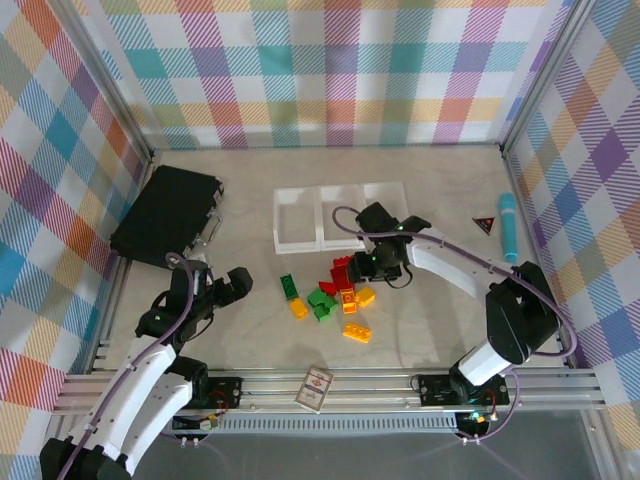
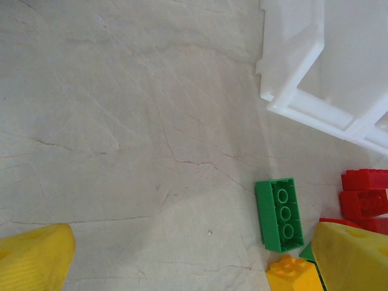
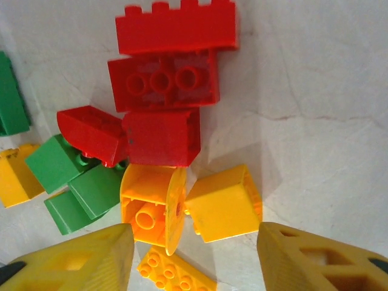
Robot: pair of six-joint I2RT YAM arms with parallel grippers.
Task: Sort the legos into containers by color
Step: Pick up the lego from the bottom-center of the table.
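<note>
Right hand (image 3: pixel 194 237) open, hovering over the legos (image 3: pixel 163 130) heaped on the tabletop (image 1: pixel 430 325) just before the containers (image 1: pixel 322 216); left hand (image 1: pixel 237 284) open too, left of the pile

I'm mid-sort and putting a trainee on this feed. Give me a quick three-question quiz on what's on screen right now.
1. True or false: all the legos already lie in the containers.
2. The right gripper is: A) open above the loose bricks; B) shut on a red brick; C) lowered inside a tray.
3. Fill in: the leftmost container holds ___ bricks.

Key: 1 false, they lie in a cluster on the table. 2 A. 3 zero.
</note>
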